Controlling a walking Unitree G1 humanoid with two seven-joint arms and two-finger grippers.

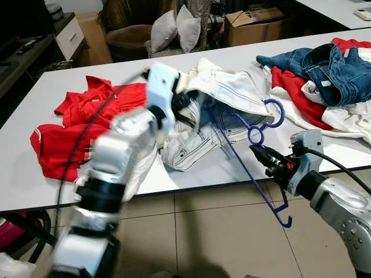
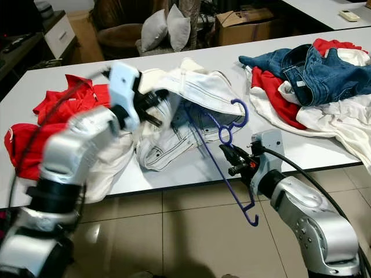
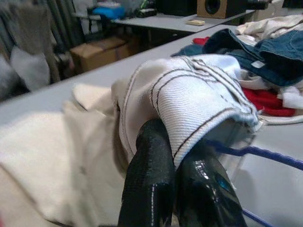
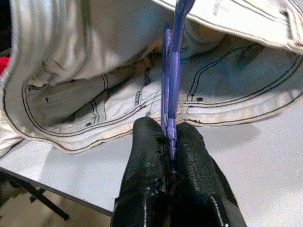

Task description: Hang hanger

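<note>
Right gripper [image 4: 169, 142] has its fingers pinched tight on the purple hanger [image 1: 248, 168], low on the neck below the hook. The hanger's far arm runs up under the waistband of the white trousers [image 1: 229, 87]; its near arm hangs off the table [image 1: 191, 176] edge toward the floor. Left gripper [image 3: 177, 163] has its fingers closed on a fold of the trousers' white ribbed edge and holds it raised off the table, so the garment gapes open over the hanger.

Risks, my read:
- Hanger grip is on thin, smooth wire. Any twist from fabric drag could let it pivot or slip out between the fingers.
- The near arm sits free below the table edge. It could snag the edge if the right arm pulls up or back.
- Left grip is a small pinch of cloth. If it slips, the opening collapses onto the hanger and the threading is lost.
- The far arm may be going into a leg or a loose fold, not the waist. Can't tell from here which layer it is under.

Containers: a cardboard box [image 1: 255, 23] stands on the floor behind the table, flaps partly open, contents not visible.
</note>
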